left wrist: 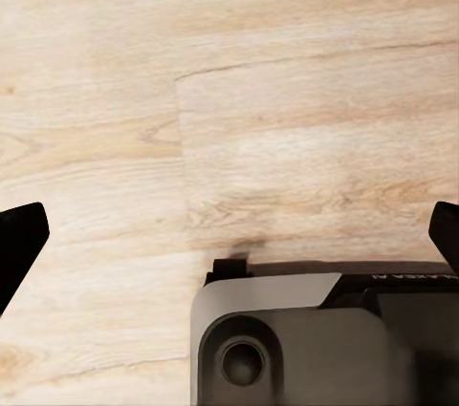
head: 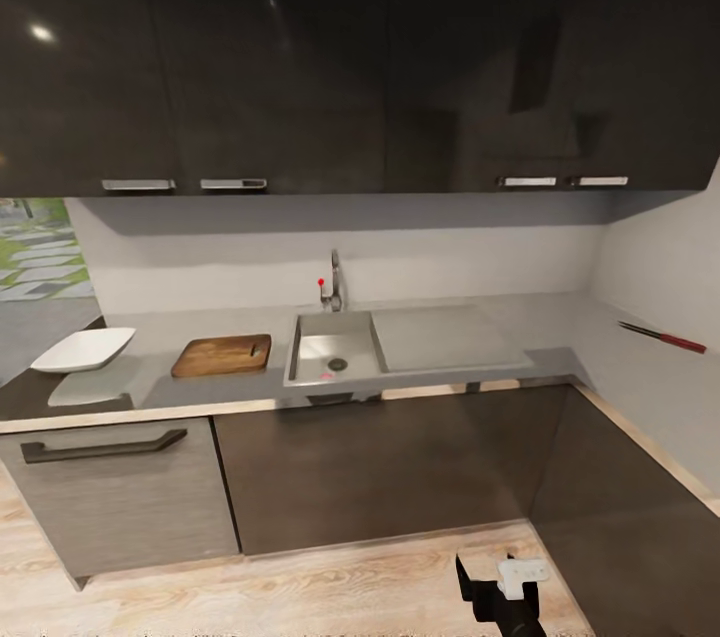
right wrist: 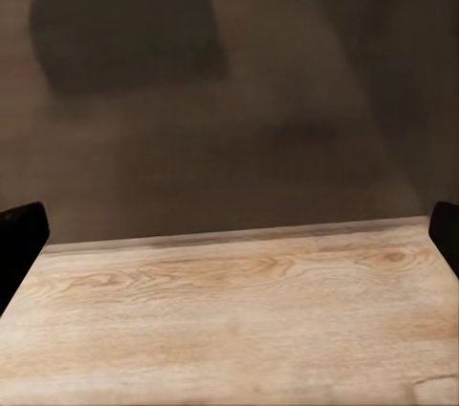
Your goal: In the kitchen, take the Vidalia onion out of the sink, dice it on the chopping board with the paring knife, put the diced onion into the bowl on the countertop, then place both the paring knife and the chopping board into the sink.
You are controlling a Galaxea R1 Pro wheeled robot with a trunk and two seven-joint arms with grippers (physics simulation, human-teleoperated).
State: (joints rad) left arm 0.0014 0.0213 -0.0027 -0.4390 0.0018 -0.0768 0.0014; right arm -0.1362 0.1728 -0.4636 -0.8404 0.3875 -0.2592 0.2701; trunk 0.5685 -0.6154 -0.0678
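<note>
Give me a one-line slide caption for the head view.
Kitchen corner: bowl and chopping board left of the sink, paring knife on the right-hand countertop.

The countertop (head: pixel 560 362) runs well ahead of and above the right gripper (head: pixel 497 585), which hangs low over the floor (head: pixel 330 587). Ahead and to its left the sink (head: pixel 312 329) is set into the counter; left of it lies the chopping board (head: pixel 222 355), then farther left the bowl (head: pixel 83 349). Ahead and to the gripper's right, the paring knife (head: pixel 662 336) lies on the counter's side run.
</note>
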